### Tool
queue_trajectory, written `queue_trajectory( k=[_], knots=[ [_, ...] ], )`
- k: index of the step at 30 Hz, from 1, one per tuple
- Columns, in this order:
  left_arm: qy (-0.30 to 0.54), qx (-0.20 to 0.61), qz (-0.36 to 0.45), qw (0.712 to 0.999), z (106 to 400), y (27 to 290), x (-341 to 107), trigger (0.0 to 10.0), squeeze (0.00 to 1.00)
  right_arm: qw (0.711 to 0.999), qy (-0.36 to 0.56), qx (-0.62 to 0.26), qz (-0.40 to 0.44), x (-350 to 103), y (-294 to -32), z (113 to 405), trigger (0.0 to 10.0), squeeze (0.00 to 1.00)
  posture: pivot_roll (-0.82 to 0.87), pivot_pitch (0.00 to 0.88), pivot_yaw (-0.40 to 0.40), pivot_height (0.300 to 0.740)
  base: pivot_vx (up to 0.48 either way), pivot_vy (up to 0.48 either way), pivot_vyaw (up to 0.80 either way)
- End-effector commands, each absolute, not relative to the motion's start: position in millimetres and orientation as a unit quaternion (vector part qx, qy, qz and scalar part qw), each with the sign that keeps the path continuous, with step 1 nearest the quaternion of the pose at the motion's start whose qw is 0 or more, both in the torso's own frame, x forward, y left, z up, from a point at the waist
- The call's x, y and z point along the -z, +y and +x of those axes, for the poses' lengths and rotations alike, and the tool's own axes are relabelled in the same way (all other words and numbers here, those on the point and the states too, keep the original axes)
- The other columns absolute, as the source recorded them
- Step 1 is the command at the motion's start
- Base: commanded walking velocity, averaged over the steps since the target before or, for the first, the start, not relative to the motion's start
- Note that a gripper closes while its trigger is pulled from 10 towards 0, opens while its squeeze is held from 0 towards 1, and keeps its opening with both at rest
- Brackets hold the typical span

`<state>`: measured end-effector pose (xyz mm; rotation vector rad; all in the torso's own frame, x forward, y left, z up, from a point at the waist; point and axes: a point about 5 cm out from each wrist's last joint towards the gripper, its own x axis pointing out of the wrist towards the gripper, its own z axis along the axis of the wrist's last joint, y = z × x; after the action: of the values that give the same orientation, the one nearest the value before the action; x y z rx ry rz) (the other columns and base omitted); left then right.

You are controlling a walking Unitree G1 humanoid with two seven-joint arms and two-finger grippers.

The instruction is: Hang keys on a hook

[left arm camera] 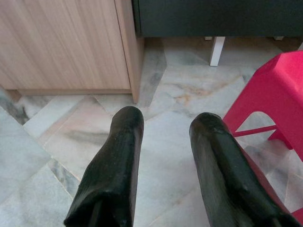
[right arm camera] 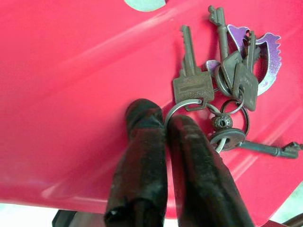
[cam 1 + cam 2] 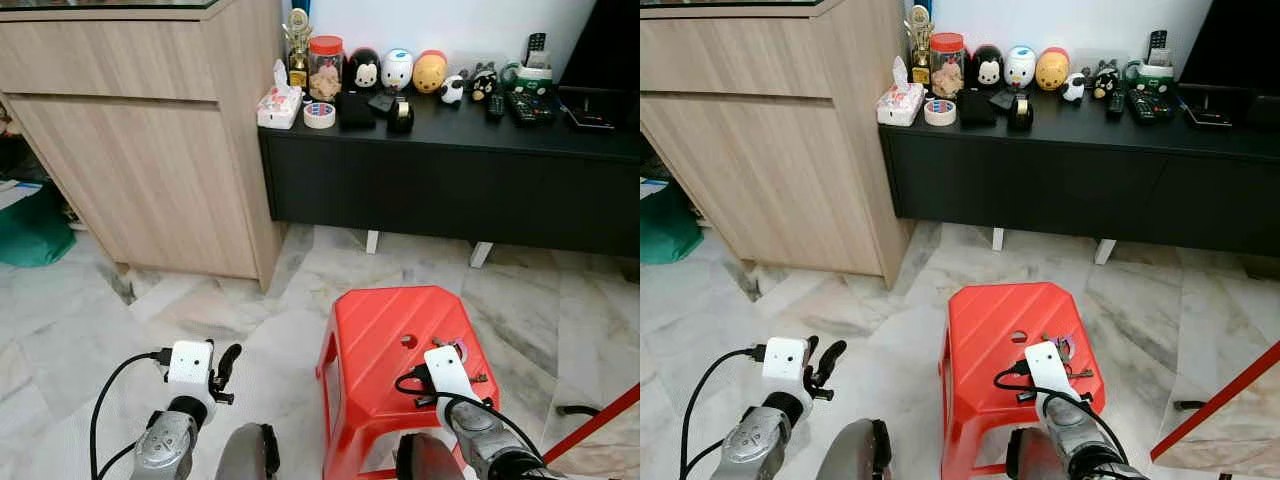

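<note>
A bunch of metal keys (image 2: 222, 80) with a purple tag lies on the top of a red plastic stool (image 3: 375, 330), near its right edge and close to the small centre hole. My right gripper (image 2: 164, 116) rests on the stool top with its two black fingers pressed together, pinching the edge of the key ring. The keys (image 3: 456, 349) peek out just beyond the white right wrist camera. My left gripper (image 1: 165, 123) hangs open over the marble floor left of the stool, with nothing between its fingers (image 3: 228, 365).
A tall wooden cabinet (image 3: 150, 150) stands at the left. A low black console (image 3: 450, 180) along the wall carries toys, a jar, tape and remotes. A red pole (image 3: 600, 420) crosses the floor at the lower right. A green bag (image 3: 30, 230) lies far left.
</note>
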<state>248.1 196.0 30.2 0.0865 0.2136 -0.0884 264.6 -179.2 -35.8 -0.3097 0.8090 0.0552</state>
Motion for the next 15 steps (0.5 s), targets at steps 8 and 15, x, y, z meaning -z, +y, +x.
queue_trajectory(
  k=[8,15],
  knots=[
    [0.117,0.05,0.054,0.99,247.2,196.0,-28.4,10.0,0.0,0.917,0.381,-0.024,-0.12,37.0,-176.5,262.8,0.0,0.0,0.05,0.048,0.029,0.594,0.0,0.0,0.0],
    [0.119,0.048,0.055,0.99,248.0,194.7,-27.3,10.0,0.0,0.94,0.325,-0.014,-0.104,22.7,-172.9,278.3,0.0,0.0,0.05,0.044,0.025,0.594,0.0,0.0,0.0]
  ],
)
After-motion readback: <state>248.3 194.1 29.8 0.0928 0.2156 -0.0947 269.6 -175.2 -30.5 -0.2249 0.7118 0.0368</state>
